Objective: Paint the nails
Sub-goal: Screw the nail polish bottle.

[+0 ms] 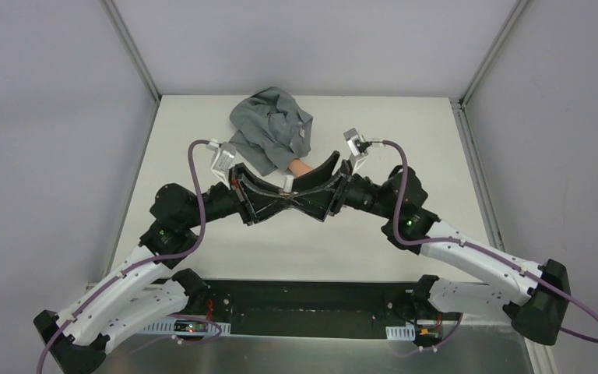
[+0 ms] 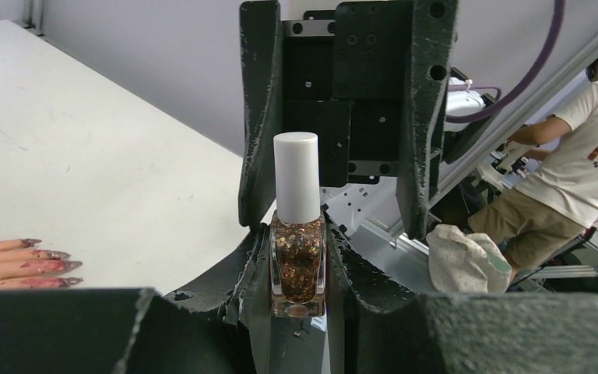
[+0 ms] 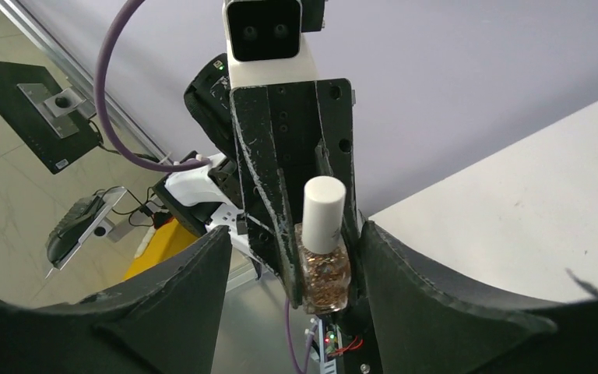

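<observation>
Polish bottle [image 2: 297, 269] in L tool [image 2: 297, 245]; R tool [image 2: 333, 214] wide apart

The bottle [image 2: 297, 269] is showing glossy clear glass, its cap [image 2: 297, 178] smooth white plastic; the nails [image 2: 53, 266] are gleaming, the sleeve [image 1: 269, 125] is looking like soft cloth, the table [image 2: 86, 156] matt.

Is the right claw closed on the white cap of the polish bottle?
No: the right claw stands wide open, with a clear gap between one side of it and the white cap of the polish bottle.
</observation>
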Controlling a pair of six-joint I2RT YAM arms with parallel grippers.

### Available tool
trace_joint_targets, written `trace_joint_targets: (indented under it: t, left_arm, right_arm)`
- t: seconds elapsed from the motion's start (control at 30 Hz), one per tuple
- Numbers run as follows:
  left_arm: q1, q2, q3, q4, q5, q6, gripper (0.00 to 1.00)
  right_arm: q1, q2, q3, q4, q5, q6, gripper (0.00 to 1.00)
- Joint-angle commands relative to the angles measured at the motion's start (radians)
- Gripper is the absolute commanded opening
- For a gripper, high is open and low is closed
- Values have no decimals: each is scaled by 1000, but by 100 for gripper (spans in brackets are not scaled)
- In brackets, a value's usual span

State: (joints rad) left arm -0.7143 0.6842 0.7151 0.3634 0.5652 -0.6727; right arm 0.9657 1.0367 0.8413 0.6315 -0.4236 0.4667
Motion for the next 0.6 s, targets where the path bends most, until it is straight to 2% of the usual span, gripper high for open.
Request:
trace_joint_targets:
  t: [0.0, 0.23, 0.57]
  left_arm:
    - [-8, -12, 7, 135, 55, -35, 0]
    - [-8, -9, 1, 161, 66, -45, 0]
    - [-8, 0, -3, 165, 79, -54, 0]
  right_arm:
    - [0, 29, 39, 155, -51, 0, 62]
    - [-2, 55, 57, 198, -56, -11, 54]
    - [-11, 38, 78, 188, -50, -33, 54]
